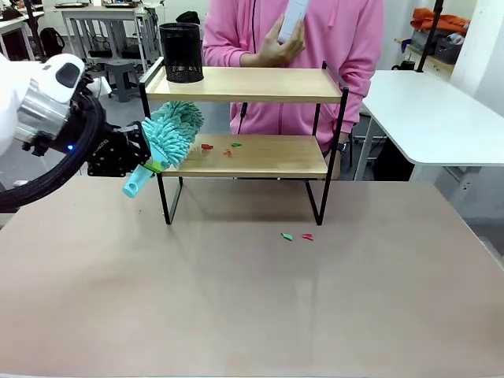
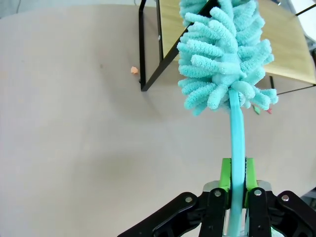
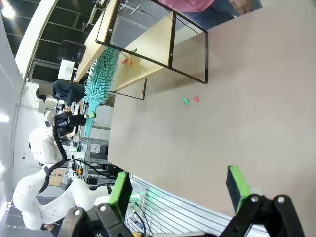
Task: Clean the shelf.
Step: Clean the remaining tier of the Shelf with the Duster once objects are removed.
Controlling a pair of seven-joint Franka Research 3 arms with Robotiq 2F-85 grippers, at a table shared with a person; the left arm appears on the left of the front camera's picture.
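The shelf [image 1: 252, 84] is a two-tier wooden rack in a black frame, standing at the table's far middle. Small red and green scraps [image 1: 224, 148] lie on its lower board. My left gripper [image 1: 140, 167] is shut on the handle of a teal fluffy duster [image 1: 169, 132], whose head sits at the left end of the lower board. In the left wrist view the duster [image 2: 224, 57] rises from my left gripper [image 2: 238, 173] toward the shelf [image 2: 291, 44]. My right gripper [image 3: 180, 190] stands open, off the table's near edge, and from there I see the shelf [image 3: 143, 49] and duster [image 3: 101, 76].
A black mesh cup [image 1: 181, 52] stands on the top board's left end. Two scraps, green and red [image 1: 296, 236], lie on the table in front of the shelf. A person in pink [image 1: 315, 47] stands behind it holding a white object [image 1: 291, 20]. A white table [image 1: 433, 118] is at the right.
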